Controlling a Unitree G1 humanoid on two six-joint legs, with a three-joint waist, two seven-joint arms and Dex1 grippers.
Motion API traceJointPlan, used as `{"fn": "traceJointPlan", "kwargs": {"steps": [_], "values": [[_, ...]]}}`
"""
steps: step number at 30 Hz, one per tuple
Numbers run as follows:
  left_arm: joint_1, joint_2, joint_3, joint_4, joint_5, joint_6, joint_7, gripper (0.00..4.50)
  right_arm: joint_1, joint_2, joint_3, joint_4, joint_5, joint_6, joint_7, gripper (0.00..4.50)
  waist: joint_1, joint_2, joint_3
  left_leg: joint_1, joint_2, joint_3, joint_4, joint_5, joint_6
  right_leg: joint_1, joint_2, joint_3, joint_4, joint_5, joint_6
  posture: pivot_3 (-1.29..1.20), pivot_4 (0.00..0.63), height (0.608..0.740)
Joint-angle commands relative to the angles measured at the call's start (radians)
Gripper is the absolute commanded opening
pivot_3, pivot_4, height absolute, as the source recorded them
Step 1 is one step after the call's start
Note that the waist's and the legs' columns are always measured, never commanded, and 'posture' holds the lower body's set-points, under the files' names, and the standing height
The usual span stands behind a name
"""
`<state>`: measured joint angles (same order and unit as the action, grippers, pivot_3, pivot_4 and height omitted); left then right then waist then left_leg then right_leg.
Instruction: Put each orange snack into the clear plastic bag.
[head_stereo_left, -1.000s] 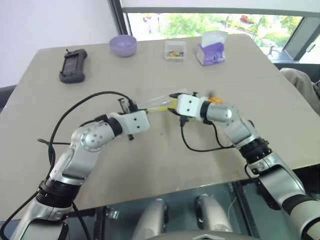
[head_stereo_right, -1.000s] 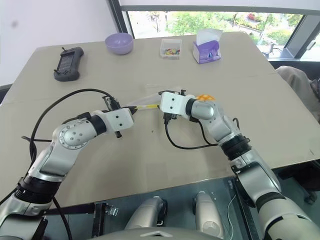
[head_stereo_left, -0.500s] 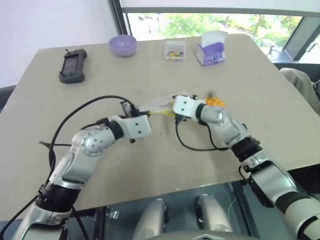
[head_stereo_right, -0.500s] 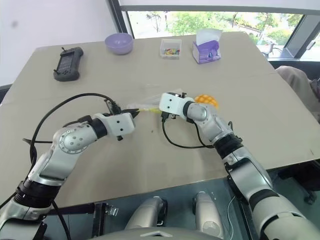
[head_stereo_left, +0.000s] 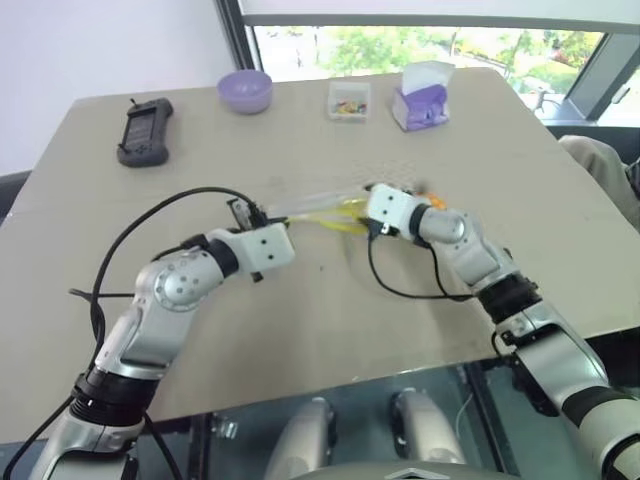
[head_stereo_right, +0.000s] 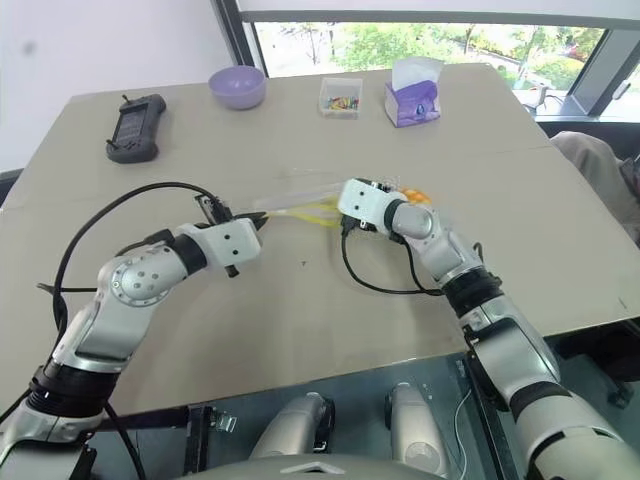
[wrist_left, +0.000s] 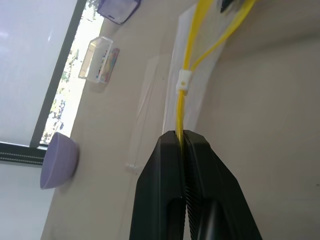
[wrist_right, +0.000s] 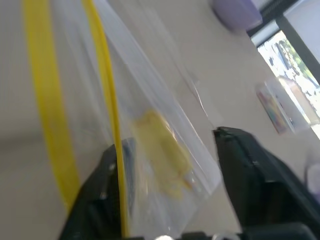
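While the left gripper stays pinched on the yellow seal strip of the clear plastic bag, holding its mouth up off the table, the right gripper stands spread at the opening, 1 finger seemingly inside. An orange snack lies just behind that wrist. If the right arm swings back, it could knock the snack away or drag the bag shut.
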<state>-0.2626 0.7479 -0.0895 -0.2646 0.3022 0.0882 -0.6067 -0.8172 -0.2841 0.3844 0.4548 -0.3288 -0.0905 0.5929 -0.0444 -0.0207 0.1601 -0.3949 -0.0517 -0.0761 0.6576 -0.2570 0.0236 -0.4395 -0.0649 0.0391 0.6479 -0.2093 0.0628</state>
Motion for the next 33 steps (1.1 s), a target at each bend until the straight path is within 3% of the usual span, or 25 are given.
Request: {"fn": "traceJointPlan", "kwargs": {"steps": [1,10,12,14,21,33], "values": [[-0.022,-0.007,0.011,-0.030,0.004,0.017,0.000,0.00,0.017,0.010,-0.023,-0.094,0.037,0.000,0.015,4.45,0.001,0.000,0.000,0.000,0.000,0.000,0.000,0.000,0.000,0.000,0.000,0.000,0.000,0.000,0.000,0.00,0.150,0.740],[-0.026,-0.006,0.010,-0.015,0.031,0.075,-0.003,0.00,0.094,-0.047,-0.066,-0.284,0.118,0.046,0.098,4.45,0.003,0.000,0.000,0.000,0.000,0.000,0.000,0.000,0.000,0.000,0.000,0.000,0.000,0.000,0.000,0.00,0.150,0.740],[-0.025,-0.007,0.012,-0.017,0.030,0.079,-0.004,0.00,0.111,-0.053,-0.084,-0.323,0.136,0.078,0.099,4.05,0.003,0.000,0.000,0.000,0.000,0.000,0.000,0.000,0.000,0.000,0.000,0.000,0.000,0.000,0.000,0.00,0.150,0.740],[-0.025,-0.009,0.012,-0.020,0.029,0.082,-0.004,0.00,0.121,-0.052,-0.097,-0.349,0.148,0.106,0.095,3.42,0.003,0.000,0.000,0.000,0.000,0.000,0.000,0.000,0.000,0.000,0.000,0.000,0.000,0.000,0.000,0.00,0.150,0.740],[-0.039,-0.018,0.007,-0.021,0.026,0.083,-0.005,0.00,0.142,0.010,-0.070,-0.383,0.147,0.182,0.067,0.11,0.003,0.000,0.000,0.000,0.000,0.000,0.000,0.000,0.000,0.000,0.000,0.000,0.001,0.000,0.000,0.00,0.150,0.740],[-0.042,-0.032,0.007,-0.047,0.014,0.079,-0.010,0.00,0.116,0.059,-0.024,-0.258,0.072,0.140,-0.010,0.01,0.003,0.000,0.000,0.000,0.000,0.000,0.000,0.000,0.000,0.000,0.000,0.000,0.001,0.000,0.000,0.00,0.150,0.740]]}}
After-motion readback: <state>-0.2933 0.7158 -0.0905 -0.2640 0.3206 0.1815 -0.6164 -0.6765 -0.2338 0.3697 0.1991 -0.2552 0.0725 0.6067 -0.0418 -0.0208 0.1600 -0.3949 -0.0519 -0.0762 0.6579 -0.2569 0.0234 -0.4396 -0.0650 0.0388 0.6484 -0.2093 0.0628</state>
